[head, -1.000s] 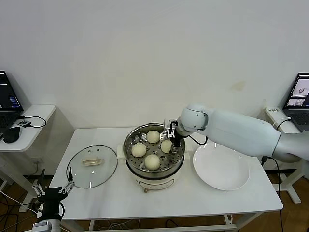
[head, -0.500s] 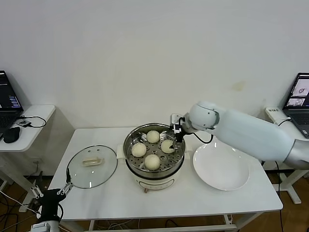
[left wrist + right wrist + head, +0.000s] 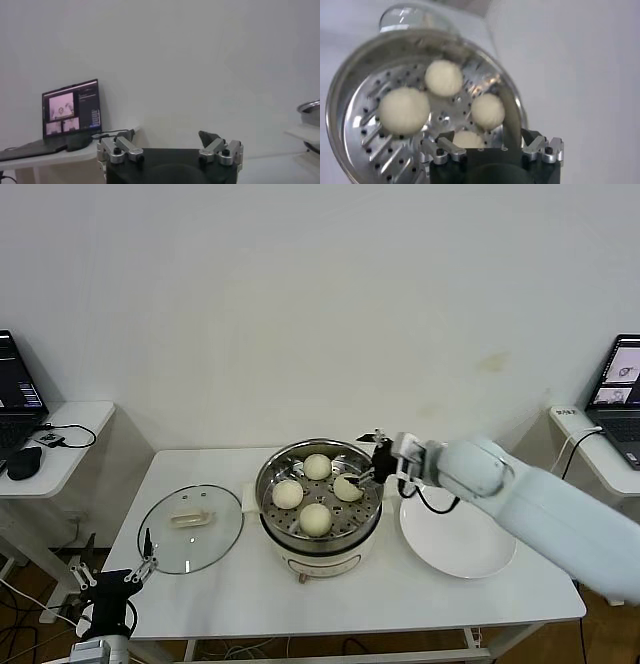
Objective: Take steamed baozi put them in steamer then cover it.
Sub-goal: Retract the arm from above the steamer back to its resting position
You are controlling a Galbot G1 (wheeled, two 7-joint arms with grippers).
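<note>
All four baozi [image 3: 315, 492] sit in the steamer [image 3: 318, 536]; my right pincer [image 3: 376, 463] hangs released, left pincer [image 3: 110, 582] too. That glass cover [image 3: 190, 528] looks heavy, slippery; I'd grab its handle [image 3: 192, 517].

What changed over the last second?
The right end effector let go of the fourth baozi and drew back from inside the steamer toward the plate; it now sits open at the steamer's right rim. All four baozi stay on the tray, the cover still lies on the table, and the left end effector remains parked.
</note>
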